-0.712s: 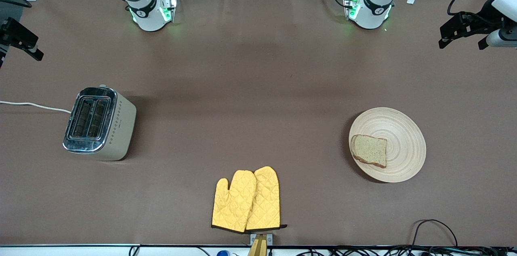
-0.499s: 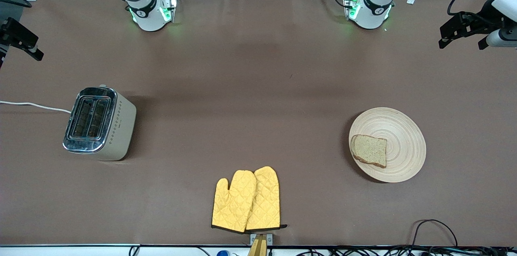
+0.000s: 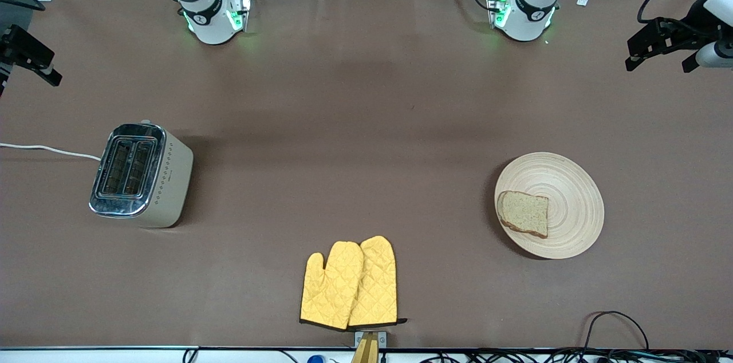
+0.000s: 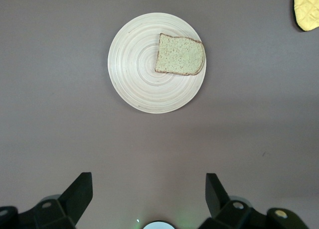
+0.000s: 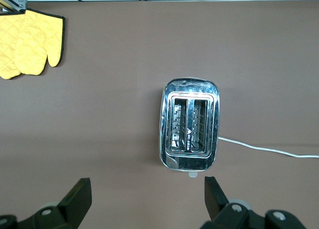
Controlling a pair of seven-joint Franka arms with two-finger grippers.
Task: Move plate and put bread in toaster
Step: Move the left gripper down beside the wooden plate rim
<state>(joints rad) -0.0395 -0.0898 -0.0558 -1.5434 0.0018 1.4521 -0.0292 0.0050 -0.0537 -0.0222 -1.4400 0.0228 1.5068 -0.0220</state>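
The light wooden plate (image 3: 572, 202) lies toward the left arm's end of the table. The slice of brown bread (image 3: 523, 213) lies on it, near its rim. The cream toaster (image 3: 140, 175) with a chrome top stands toward the right arm's end, and both its slots look empty. My left gripper (image 3: 658, 59) is open and empty, high up at its end of the table. Its wrist view shows its gripper (image 4: 149, 189) clear of the plate (image 4: 139, 74) and the bread (image 4: 179, 56). My right gripper (image 3: 26, 74) is open and empty. Its wrist view shows its gripper (image 5: 148, 191) clear of the toaster (image 5: 189, 124).
A pair of yellow oven mitts (image 3: 349, 283) lies near the table's front edge, between the toaster and the plate. It also shows in the right wrist view (image 5: 27, 42). The toaster's white cord (image 3: 46, 149) runs off the right arm's end. Cables (image 3: 613, 323) lie at the front edge.
My left gripper has shifted slightly toward its end of the table. The plate, bread, toaster and right gripper have not moved.
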